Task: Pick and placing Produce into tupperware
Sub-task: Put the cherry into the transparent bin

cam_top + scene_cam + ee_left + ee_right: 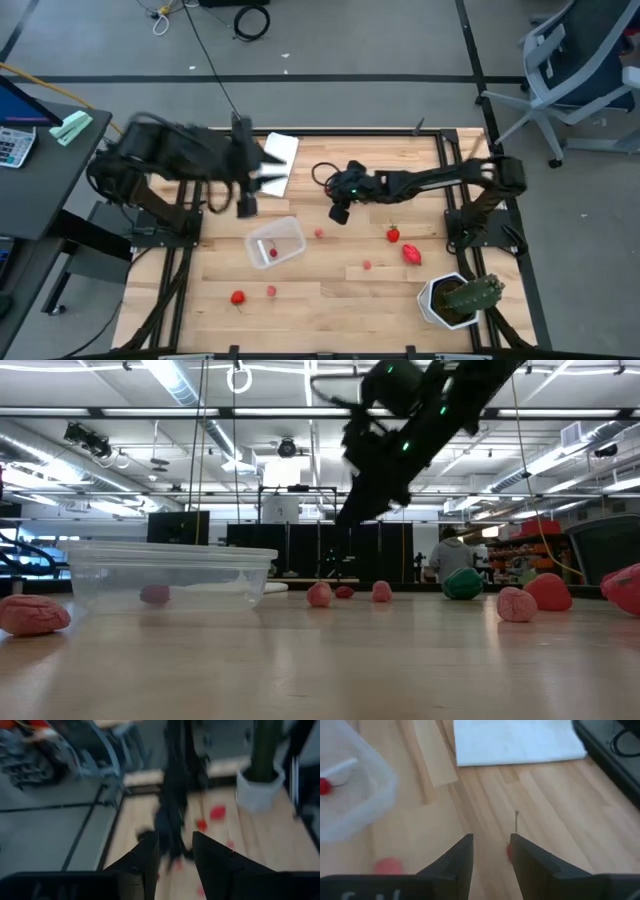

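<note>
From above, the tupperware (276, 243) is seen on the wooden table (330, 290), left of centre, with one red piece (272, 253) lying inside it. The remaining produce is scattered on the boards: two red pieces (238, 297) near the front left, a small pink piece (319, 234) just right of the box, another pink piece (367, 266) further right, and two larger red pieces (411, 254) towards the cactus pot (452, 298). The left tool (246, 203) is held above the table behind the tupperware, beside a white panel (277, 163); the right tool (340, 213) hangs over the middle of the table, above the small pink piece.

At table height, the tupperware (170, 575) is shown at the left with a pink piece (155, 594) inside, and other pieces (319, 595) are spread along the boards. One dark arm (400, 430) is raised well clear of the surface.

Through the left wrist camera, the left tool (175, 852) is seen with its fingers (147, 855) spread and nothing between them; the picture is blurred.

Through the right wrist camera, the right tool (490, 851) is seen with a gap between its fingers (457, 862); a sliver of red shows at that gap, but whether it is pinched cannot be told. The tupperware (350, 795) lies near, apart from the fingers.
</note>
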Tool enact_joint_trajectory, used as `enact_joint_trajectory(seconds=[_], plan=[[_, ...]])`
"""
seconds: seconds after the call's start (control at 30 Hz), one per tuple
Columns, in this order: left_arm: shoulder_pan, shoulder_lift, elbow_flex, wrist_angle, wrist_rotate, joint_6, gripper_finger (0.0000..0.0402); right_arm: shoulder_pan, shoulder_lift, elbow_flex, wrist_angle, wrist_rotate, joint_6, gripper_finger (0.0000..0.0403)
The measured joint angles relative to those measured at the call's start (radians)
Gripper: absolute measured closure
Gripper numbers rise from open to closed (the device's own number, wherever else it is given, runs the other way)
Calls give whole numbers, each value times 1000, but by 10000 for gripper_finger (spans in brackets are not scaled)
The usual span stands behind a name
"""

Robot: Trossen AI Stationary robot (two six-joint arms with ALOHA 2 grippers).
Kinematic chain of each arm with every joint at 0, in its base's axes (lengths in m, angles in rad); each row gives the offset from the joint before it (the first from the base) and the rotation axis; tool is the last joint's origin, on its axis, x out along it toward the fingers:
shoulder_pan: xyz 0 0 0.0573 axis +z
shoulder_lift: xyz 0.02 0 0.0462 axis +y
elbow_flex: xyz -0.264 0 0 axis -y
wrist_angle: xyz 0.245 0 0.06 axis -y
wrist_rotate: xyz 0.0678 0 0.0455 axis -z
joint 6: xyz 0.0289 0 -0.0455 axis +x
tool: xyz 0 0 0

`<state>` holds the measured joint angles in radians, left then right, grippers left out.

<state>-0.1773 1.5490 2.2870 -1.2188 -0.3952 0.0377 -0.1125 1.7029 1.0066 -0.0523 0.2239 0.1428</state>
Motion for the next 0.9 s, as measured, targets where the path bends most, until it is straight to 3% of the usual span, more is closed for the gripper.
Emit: enact_joint_trajectory(seconds=[0.1, 0.33, 0.9], plan=[[34, -1, 72, 12, -4, -6, 270, -13, 99, 13, 106, -1, -45, 266], [105, -44, 36, 9, -8, -16, 270, -83, 248, 113, 131, 6, -87, 266], [174, -5, 34, -82, -9, -18, 271, -134, 283, 152, 48, -66, -63, 266]])
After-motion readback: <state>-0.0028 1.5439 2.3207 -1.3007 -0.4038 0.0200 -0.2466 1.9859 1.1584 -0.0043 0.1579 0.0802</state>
